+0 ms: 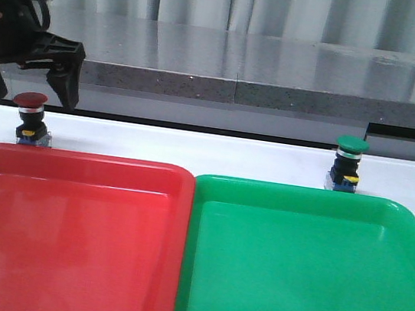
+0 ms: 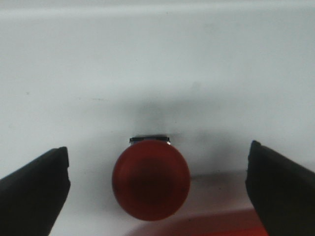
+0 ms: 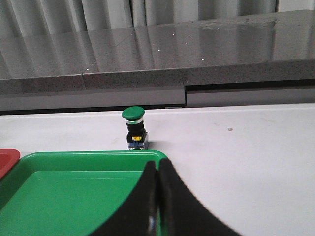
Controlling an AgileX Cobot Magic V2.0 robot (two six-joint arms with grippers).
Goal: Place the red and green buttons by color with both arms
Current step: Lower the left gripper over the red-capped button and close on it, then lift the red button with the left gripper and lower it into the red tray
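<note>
The red button [image 1: 30, 117] stands upright on the white table behind the red tray [image 1: 61, 259]. My left gripper [image 1: 33, 90] hangs open just above it, a finger on either side. In the left wrist view the red cap [image 2: 150, 180] lies between the open fingers [image 2: 34, 191], untouched. The green button [image 1: 348, 163] stands upright behind the green tray [image 1: 304, 293]. It also shows in the right wrist view [image 3: 134, 127], beyond the tray's far corner [image 3: 147, 155]. My right gripper [image 3: 158, 169] is shut and empty, over the green tray's right edge; it is out of the front view.
A grey stone ledge [image 1: 266, 71] runs along the back of the table, with grey curtains behind it. The two trays sit side by side at the table's front and touch in the middle. White tabletop [image 3: 246, 147] lies to the right of the green tray.
</note>
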